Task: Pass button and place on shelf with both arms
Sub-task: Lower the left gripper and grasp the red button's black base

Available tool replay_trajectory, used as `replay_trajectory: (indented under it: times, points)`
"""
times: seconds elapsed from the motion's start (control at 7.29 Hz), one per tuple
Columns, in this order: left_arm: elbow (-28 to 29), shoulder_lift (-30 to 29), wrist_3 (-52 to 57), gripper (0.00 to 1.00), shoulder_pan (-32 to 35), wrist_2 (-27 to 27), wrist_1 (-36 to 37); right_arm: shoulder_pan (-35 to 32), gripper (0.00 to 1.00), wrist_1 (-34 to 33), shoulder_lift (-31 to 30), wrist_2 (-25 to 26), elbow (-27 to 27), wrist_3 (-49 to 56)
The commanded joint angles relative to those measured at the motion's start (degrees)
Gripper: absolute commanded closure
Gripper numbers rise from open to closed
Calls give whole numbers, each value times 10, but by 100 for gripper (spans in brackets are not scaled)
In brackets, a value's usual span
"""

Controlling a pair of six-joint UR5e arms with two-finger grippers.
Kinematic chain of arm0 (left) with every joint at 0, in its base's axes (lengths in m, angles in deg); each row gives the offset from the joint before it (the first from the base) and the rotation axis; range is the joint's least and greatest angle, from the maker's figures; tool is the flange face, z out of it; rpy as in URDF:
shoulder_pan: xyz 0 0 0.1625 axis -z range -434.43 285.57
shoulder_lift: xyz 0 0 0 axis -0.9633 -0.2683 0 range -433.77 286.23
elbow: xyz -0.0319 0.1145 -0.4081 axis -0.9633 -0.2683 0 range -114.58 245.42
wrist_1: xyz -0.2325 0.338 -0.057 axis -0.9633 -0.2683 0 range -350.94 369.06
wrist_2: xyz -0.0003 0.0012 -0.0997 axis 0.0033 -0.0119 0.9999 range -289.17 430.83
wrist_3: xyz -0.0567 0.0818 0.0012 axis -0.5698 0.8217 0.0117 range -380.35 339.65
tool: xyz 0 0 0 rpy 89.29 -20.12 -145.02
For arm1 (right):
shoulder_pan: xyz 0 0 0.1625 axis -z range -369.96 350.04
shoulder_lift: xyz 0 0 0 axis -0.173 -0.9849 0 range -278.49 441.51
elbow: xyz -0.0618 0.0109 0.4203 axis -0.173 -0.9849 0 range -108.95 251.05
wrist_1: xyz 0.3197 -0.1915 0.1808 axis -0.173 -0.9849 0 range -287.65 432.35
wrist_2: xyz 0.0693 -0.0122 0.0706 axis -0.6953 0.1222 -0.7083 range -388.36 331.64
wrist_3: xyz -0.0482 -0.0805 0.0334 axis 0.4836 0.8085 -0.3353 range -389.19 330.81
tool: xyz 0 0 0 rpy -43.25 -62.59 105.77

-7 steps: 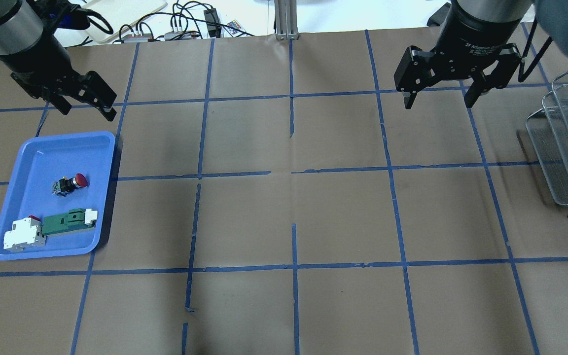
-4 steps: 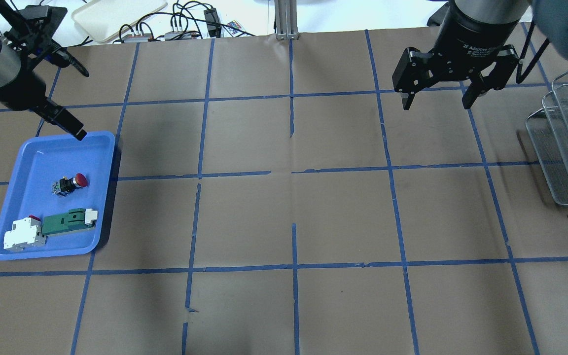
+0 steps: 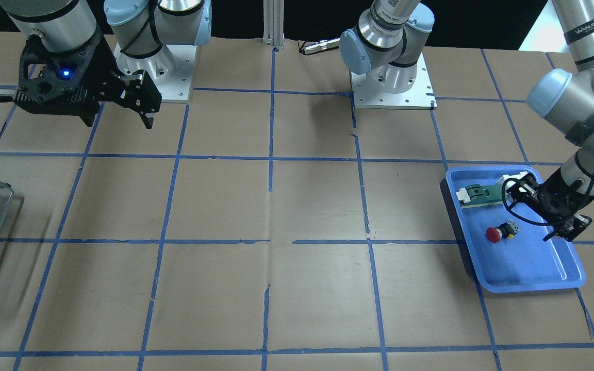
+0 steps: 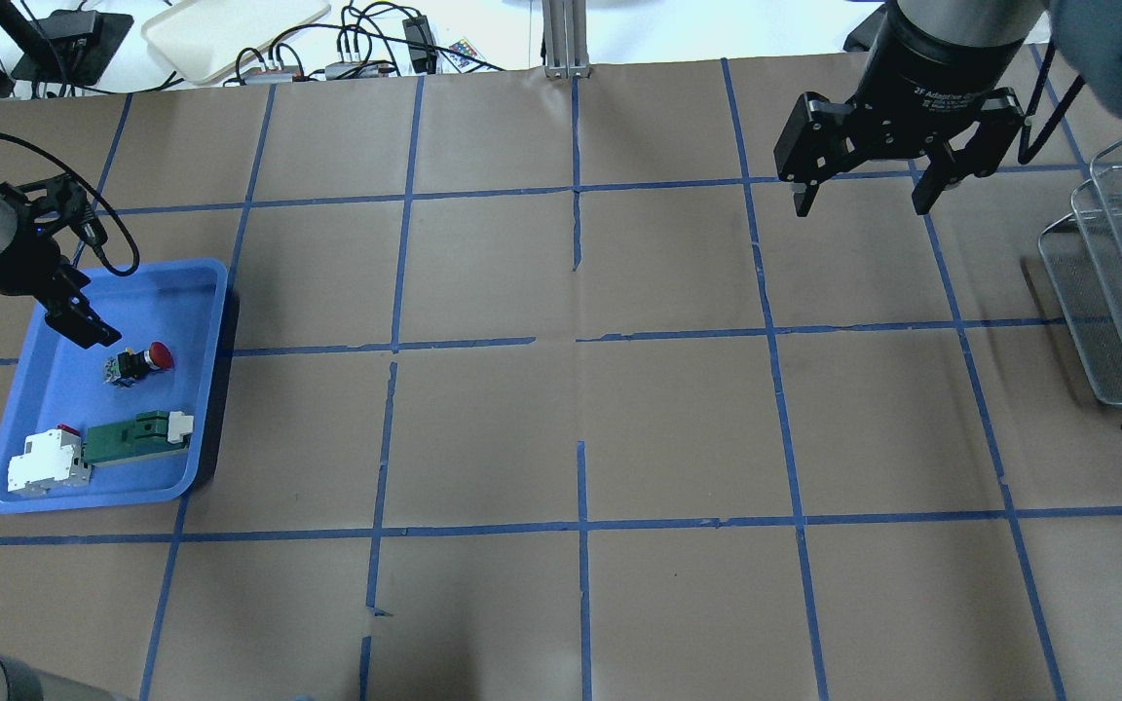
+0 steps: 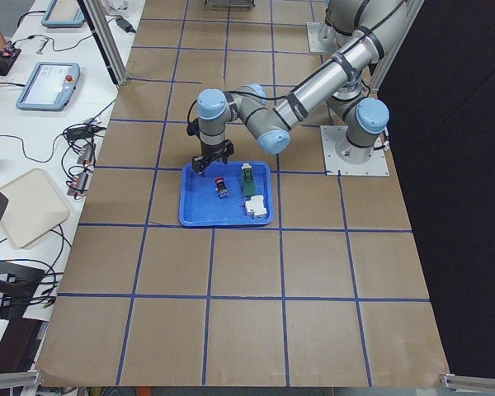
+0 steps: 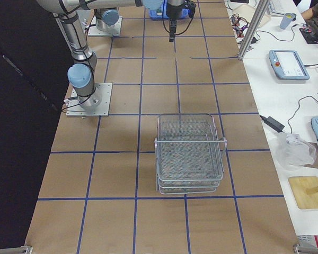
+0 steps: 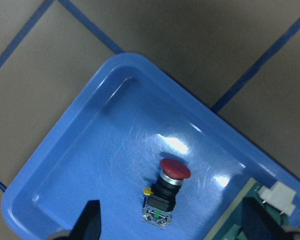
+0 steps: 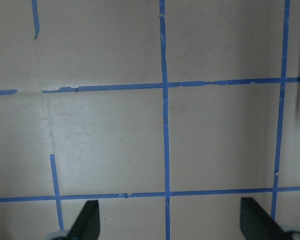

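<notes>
Glossy blue plastic tray [image 4: 176, 302] holds the red dome-capped button [image 4: 142, 362]; left gripper [image 4: 84, 328] gapes over it, seemingly clear; right gripper [image 4: 861, 206] spread wide.

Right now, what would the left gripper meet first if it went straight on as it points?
Probably the button, lying between the left gripper's open fingers in the blue tray; depth unclear.

- The right gripper [image 8: 172, 222] shows only as two black fingertips [image 8: 90, 220], spread wide apart.
- Brown paper [image 8: 105, 135] fills everything ahead of the jaws.
- A blue tape line [image 8: 164, 140] runs straight out from midway between the jaws.
- A near cross line [image 8: 110, 196] lies just ahead of the jaws.
- A far cross line [image 8: 115, 88] lies well beyond.
</notes>
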Motion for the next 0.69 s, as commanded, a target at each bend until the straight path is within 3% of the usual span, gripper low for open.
replay_trajectory:
  times: [0.0, 0.55]
  points:
    - [-16, -34, 131, 0, -8, -17, 18, 0, 0, 1, 0, 0, 0, 0]
    - [-18, -67, 128, 1, -9, -16, 19, 0, 0, -1, 0, -1, 0, 0]
